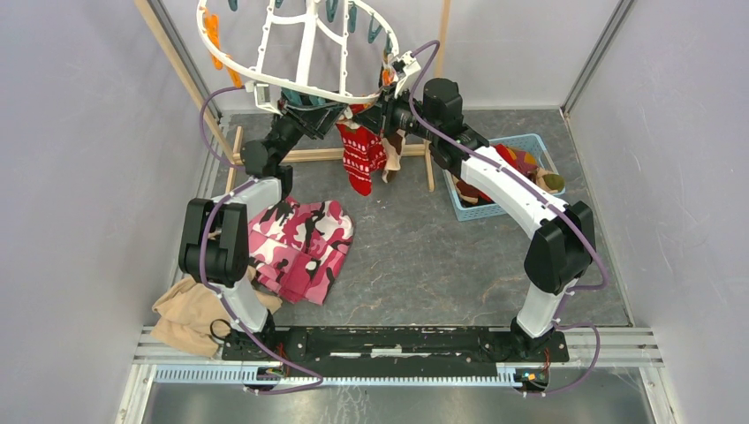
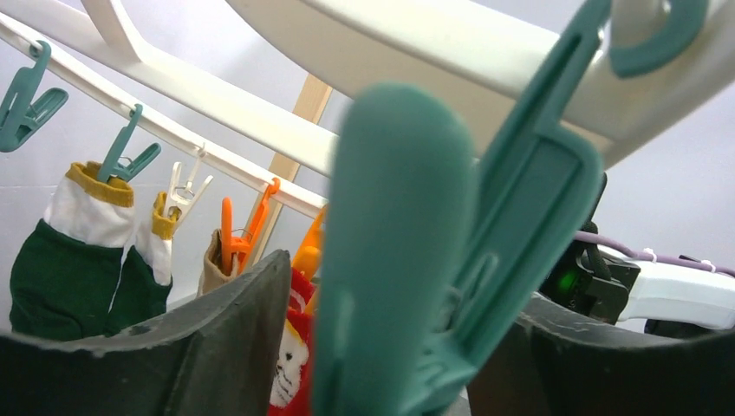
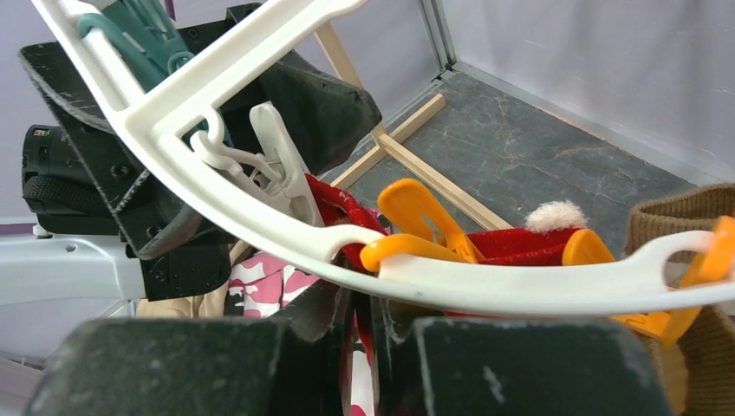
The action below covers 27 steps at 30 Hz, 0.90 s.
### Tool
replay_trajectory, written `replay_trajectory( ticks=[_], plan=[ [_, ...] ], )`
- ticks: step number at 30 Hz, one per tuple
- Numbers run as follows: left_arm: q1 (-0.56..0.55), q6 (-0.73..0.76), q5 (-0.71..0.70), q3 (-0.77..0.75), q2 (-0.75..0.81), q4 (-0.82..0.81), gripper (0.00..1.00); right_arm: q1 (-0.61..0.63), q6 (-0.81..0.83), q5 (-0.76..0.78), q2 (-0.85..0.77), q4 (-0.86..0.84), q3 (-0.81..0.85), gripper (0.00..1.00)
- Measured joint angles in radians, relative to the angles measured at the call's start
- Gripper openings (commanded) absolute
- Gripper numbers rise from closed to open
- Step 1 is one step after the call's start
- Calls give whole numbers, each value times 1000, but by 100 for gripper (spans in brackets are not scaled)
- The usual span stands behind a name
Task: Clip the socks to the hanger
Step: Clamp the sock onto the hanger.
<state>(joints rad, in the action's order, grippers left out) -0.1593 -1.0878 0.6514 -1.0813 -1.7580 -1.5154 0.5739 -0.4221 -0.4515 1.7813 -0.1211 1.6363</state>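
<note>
Hanging at 12 o'clock over the grey tabletop (image 1: 424,256), the white drying hanger (image 1: 306,53) carries teal, orange and white clips. The left claw (image 2: 407,286) stands open around one teal clip (image 2: 407,243), and a gap shows between its left finger (image 2: 173,347) and the clip. The right claw (image 3: 364,321) is almost closed, and it pinches the fabric of the red sock (image 1: 358,155) with white pattern. This sock hangs under the near rim of the hanger. Just at 3 o'clock of it hangs a brown-and-tan sock (image 1: 391,157). In the left wrist view, two dark green socks (image 2: 61,277) with white bands hang from a teal and a white clip. Loose socks (image 1: 521,163) lie in the blue basket (image 1: 523,140) at 2 o'clock. A pink camouflage garment (image 1: 305,243) lies at 8 o'clock.
</note>
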Motion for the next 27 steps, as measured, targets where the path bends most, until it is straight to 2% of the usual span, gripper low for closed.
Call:
replay_trajectory(
  ticks=[11,15,20,27],
  plan=[
    [4,0,-19,34,35,-1,92,-7,8,-3,0,-16,-16,17],
    [12,1,-22,55,43,-1,93,-11,15,-4,-5,-21,-37,17],
    [20,1,-23,63,59,-1,94,-13,31,-5,-22,-21,-71,22],
    [23,1,-23,76,74,-1,94,-14,46,-16,-58,-21,-114,23]
  ],
)
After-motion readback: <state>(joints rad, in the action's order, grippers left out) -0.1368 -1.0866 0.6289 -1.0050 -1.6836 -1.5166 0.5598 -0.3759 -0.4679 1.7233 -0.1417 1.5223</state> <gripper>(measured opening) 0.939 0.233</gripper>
